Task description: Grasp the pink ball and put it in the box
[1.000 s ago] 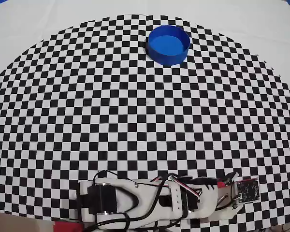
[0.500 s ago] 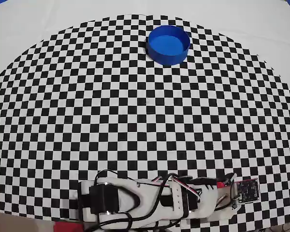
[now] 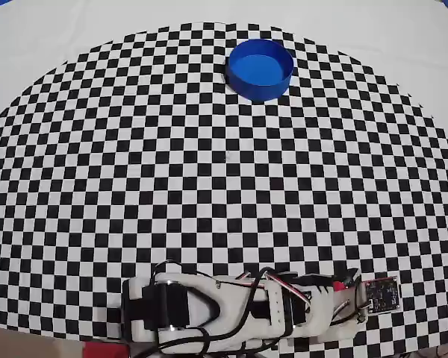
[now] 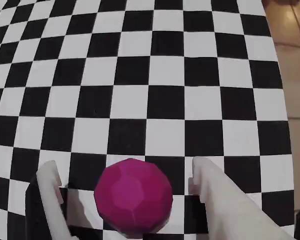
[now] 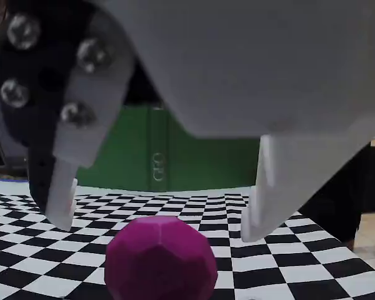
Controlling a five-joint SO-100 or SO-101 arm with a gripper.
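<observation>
A black-and-white checkered mat (image 3: 134, 171) shaped like a half circle covers a pale table (image 3: 45, 45), and the wrist view shows a strip of tan floor (image 4: 295, 60) past the mat's right edge. In the fixed view a green panel (image 5: 144, 156) stands behind the mat. The blue box (image 3: 260, 68) sits upright, its open mouth facing up, near the far curved edge of the mat in the overhead view, well apart from everything else. The white arm (image 3: 231, 309) lies along the mat's near edge, stretched toward the right of that view. The pink ball (image 4: 133, 196) rests on the mat at that near edge, far from the box; it is a faceted sphere, so it has no long axis or heading to tell. The gripper (image 4: 122, 172) hangs over the ball with its two white fingers (image 4: 217, 195) spread wide, one on each side of the ball, neither touching it; in the fixed view their tips stand about level with the ball's top.
</observation>
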